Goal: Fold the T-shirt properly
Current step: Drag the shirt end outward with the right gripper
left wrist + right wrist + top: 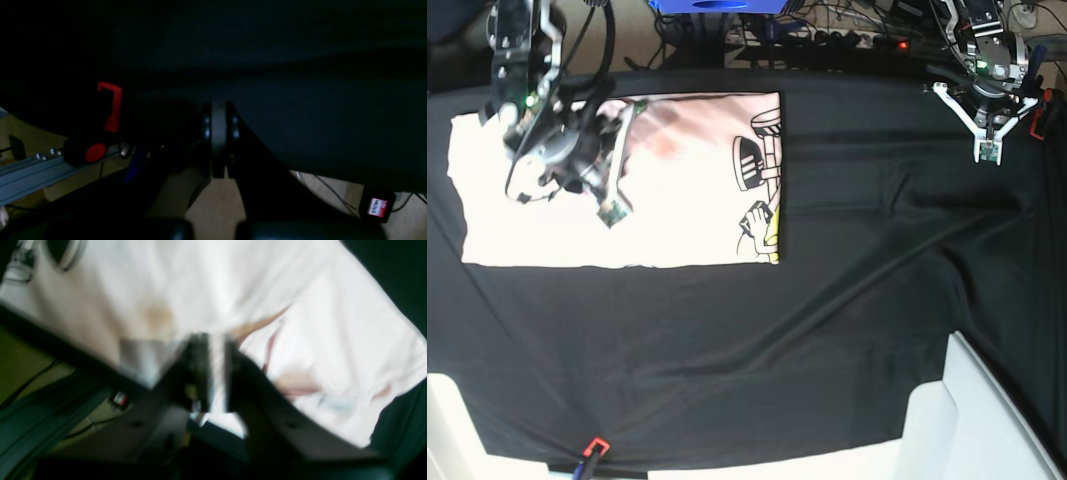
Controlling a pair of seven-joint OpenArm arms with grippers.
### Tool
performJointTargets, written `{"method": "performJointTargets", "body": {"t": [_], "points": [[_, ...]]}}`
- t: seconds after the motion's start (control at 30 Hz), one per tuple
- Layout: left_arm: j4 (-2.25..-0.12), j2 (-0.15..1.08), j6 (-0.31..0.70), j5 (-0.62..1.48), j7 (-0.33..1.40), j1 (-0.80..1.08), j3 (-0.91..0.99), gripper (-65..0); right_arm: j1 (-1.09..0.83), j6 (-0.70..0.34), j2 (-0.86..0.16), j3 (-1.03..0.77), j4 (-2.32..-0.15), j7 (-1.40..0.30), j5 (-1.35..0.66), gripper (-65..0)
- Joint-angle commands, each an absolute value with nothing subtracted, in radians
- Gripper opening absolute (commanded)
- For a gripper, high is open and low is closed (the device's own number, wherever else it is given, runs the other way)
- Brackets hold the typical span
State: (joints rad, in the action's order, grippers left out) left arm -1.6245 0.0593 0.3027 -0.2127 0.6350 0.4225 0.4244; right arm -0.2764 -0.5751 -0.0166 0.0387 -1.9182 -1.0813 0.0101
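Observation:
The T-shirt (677, 180) lies flat on the black cloth at the left of the base view, a pale pink rectangle with a black and yellow cartoon print along its right edge. My right gripper (612, 213) hangs well above the shirt's left-middle part, tips pointing toward the near edge. Its wrist view is blurred and shows the fingers close together, not yet shut, over the pale T-shirt (300, 323), with no fabric clearly between them. My left gripper (989, 152) is far off at the back right, above bare cloth. In its wrist view the left gripper (219, 113) is shut and holds nothing.
The black table cloth (847, 300) is creased across the middle. A white box (987, 420) stands at the front right corner. A red clamp (111, 106) and an aluminium rail (30, 170) sit beside the left arm. Cables (847, 35) run along the back edge.

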Motion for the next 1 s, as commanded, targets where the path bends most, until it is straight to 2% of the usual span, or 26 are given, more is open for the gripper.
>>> {"method": "performJointTargets", "body": {"t": [0.0, 0.17, 0.43, 0.53, 0.63, 0.7, 0.8, 0.9, 0.97], "points": [[-1.644, 0.071, 0.292, -0.219, 0.625, 0.426, 0.429, -64.0, -0.252, -0.576, -0.025, 0.031, -1.899, -1.073, 0.005, -65.0], [-1.635, 0.074, 0.292, -0.223, 0.625, 0.426, 0.433, -64.0, -0.186, -0.576, -0.044, 0.002, -1.705, -1.056, 0.002, -65.0], [-1.635, 0.076, 0.292, -0.223, 0.625, 0.426, 0.438, -64.0, -0.183, -0.576, -0.085, -0.065, -1.544, -0.943, 0.002, -65.0], [-1.635, 0.074, 0.292, -0.223, 0.625, 0.426, 0.432, -64.0, -0.188, -0.576, -0.087, -0.068, -1.598, -0.964, 0.002, -65.0], [-1.636, 0.07, 0.292, -0.216, 0.625, 0.424, 0.43, -64.0, -0.223, -0.576, -0.091, -0.071, -1.784, -0.992, 0.004, -64.9], [-1.638, 0.062, 0.292, -0.216, 0.622, 0.424, 0.429, -64.0, -0.242, -0.576, -0.12, -0.125, -1.899, -0.993, 0.002, -64.7], [-1.643, 0.051, 0.292, -0.216, 0.622, 0.424, 0.429, -64.0, -0.194, -0.576, -0.145, -0.265, -1.911, -0.993, 0.002, -64.3], [-1.635, 0.05, 0.292, -0.216, 0.622, 0.424, 0.429, -64.0, -0.108, -0.576, -0.166, -0.427, -1.771, -0.986, 0.002, -57.9], [-1.635, 0.05, 0.292, -0.216, 0.622, 0.424, 0.429, -64.0, -0.05, -0.585, -0.22, -0.483, -1.653, -0.984, 0.002, -53.1]]}}
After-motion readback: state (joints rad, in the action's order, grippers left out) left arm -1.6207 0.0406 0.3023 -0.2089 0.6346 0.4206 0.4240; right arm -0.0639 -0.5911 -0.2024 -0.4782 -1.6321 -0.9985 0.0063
